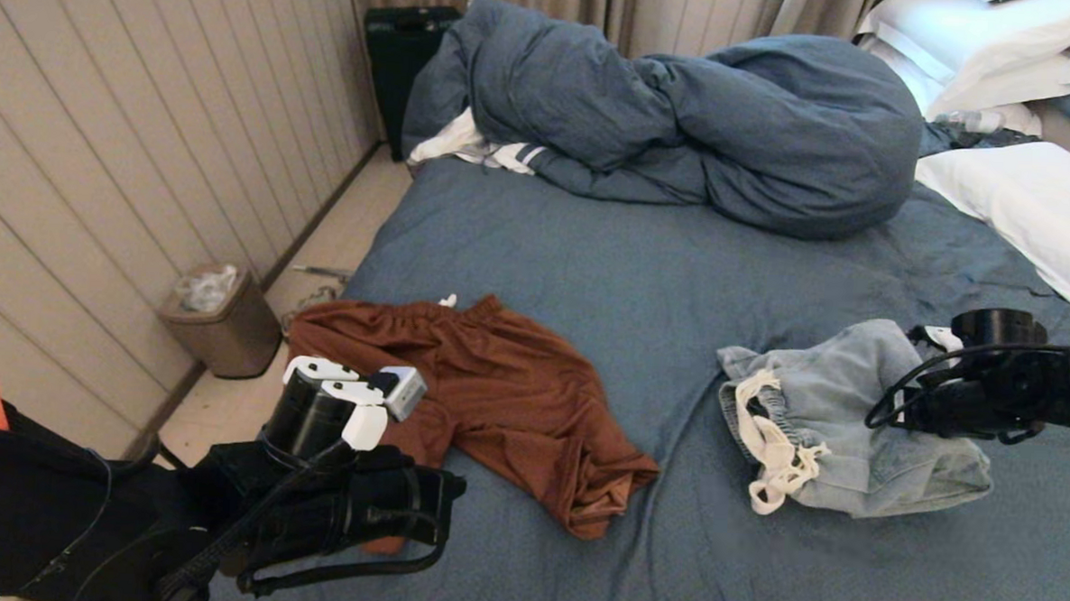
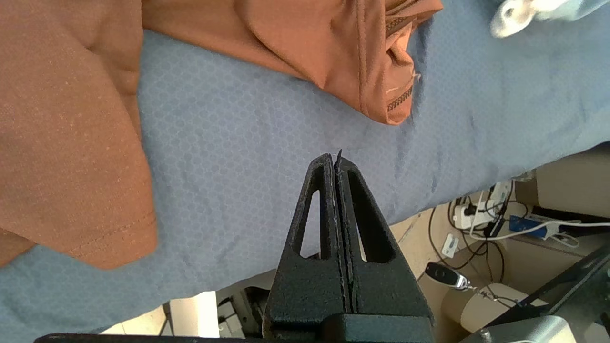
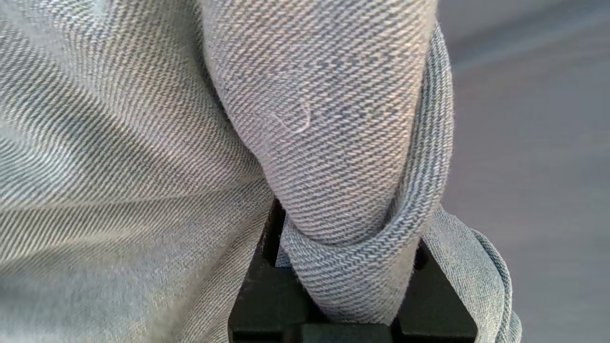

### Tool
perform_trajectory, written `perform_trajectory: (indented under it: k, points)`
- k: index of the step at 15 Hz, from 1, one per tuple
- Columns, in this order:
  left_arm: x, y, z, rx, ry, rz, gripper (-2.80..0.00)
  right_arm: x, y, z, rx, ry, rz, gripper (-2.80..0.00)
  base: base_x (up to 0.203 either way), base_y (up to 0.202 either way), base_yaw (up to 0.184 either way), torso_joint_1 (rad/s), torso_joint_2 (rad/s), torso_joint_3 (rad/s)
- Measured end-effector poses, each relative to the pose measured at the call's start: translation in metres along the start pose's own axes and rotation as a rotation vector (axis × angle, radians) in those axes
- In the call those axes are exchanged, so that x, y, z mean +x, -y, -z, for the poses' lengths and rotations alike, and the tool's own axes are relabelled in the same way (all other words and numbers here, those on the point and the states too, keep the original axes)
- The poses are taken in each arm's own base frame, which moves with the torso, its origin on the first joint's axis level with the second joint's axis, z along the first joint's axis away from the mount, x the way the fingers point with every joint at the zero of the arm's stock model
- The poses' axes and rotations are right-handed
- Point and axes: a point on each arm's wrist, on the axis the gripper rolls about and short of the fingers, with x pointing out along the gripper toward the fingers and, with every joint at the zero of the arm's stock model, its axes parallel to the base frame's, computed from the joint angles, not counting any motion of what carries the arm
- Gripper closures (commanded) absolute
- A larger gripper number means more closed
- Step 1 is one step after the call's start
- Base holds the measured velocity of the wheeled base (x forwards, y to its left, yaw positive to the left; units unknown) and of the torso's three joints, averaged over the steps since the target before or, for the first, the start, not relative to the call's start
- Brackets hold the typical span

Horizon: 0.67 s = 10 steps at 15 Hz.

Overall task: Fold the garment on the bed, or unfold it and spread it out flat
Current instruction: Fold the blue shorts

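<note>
Right gripper [image 3: 350,286] clamped on a thick fold of light denim garment [image 1: 855,423] at centre right of bed [image 1: 644,287]; best lifted slowly, keeping the bunched hem from slipping.

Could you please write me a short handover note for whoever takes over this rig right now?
Right gripper: shut on a fold of the light denim garment, on the bed's right side.
Left gripper: shut, empty, above bare sheet near the bed's edge, beside the rust-brown shorts.
Done: denim gripped; neither garment is folded or flat.
Left: spread or fold the crumpled denim; the shorts lie rumpled, too.
</note>
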Motion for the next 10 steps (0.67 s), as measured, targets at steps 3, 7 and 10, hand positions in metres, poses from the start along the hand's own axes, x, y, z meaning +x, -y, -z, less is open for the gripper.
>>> perform_trajectory:
  k: [3, 7, 10]
  points:
    - [0.0, 0.0, 0.0, 0.0, -0.001, 0.0, 0.0, 0.0, 0.043, -0.008, 0.006, 0.036, 0.078, 0.0, 0.0, 0.0, 0.0, 0.0, 0.0, 0.0]
    - [0.001, 0.0, 0.001, 0.001, -0.006, 0.0, 0.0, 0.003, 0.079, -0.013, 0.049, 0.066, 0.139, -2.8, 0.0, 0.0, 0.0, 0.0, 0.0, 0.0]
    - [0.001, 0.0, 0.001, 0.002, -0.006, 0.001, 0.0, 0.006, 0.082, -0.01, 0.048, 0.064, 0.104, -2.8, 0.0, 0.0, 0.0, 0.0, 0.0, 0.0]
